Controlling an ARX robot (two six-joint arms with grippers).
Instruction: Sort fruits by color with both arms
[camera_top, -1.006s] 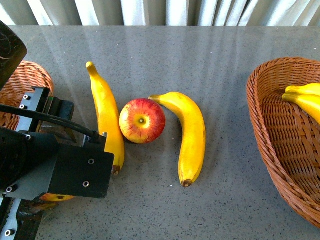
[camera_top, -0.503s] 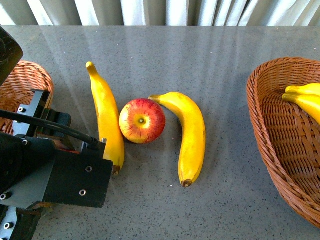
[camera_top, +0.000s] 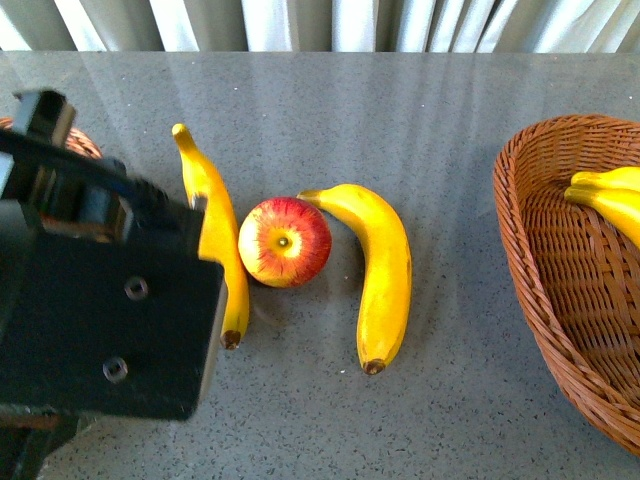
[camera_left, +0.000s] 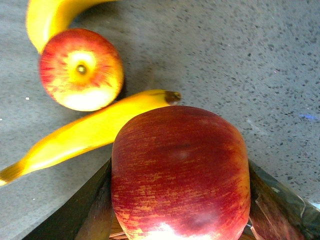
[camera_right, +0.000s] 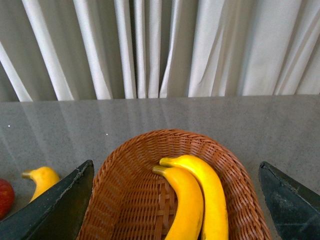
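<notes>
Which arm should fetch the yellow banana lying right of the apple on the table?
Right. The right tool hangs open and empty near the brown wicker basket of yellow bananas, while the left tool grips a round red apple.

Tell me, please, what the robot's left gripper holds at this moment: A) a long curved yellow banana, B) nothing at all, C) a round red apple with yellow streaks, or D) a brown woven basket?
C: the left wrist view shows a round red apple with yellow streaks gripped between the two dark fingers of the left gripper.
</notes>
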